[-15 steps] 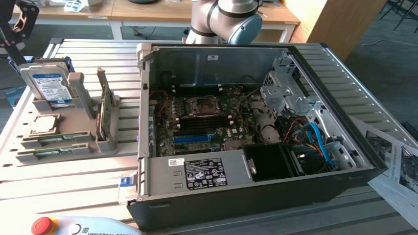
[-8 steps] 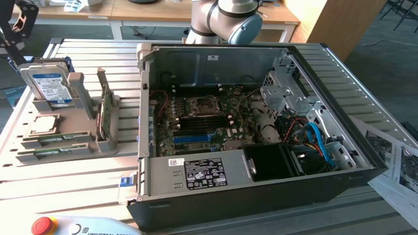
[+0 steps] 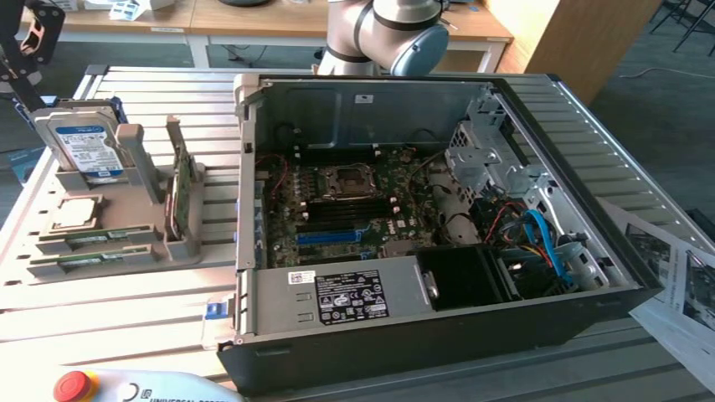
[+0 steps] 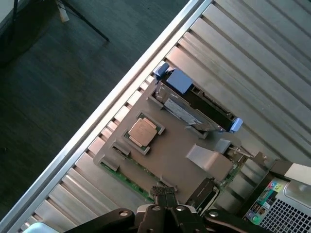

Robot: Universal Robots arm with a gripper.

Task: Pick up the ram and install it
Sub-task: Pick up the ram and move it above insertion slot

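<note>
The black gripper (image 4: pixel 164 193), squeezed shut, hangs over the grey tray (image 4: pixel 175 155) with the thin green ram (image 3: pixel 99 238), nine o'clock from the open black computer case (image 3: pixel 447 335).

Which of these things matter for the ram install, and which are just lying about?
Job: ram sticks; gripper, shut; motherboard in the open case.
Lying about: hard drive; expansion card; processor chip; papers; red stop button.

Robotics lab: slatted aluminium bench (image 3: pixel 146 84), opened PC tower (image 3: pixel 369 107), robot arm (image 3: pixel 386 29), desks (image 3: pixel 263 21) behind.
</note>
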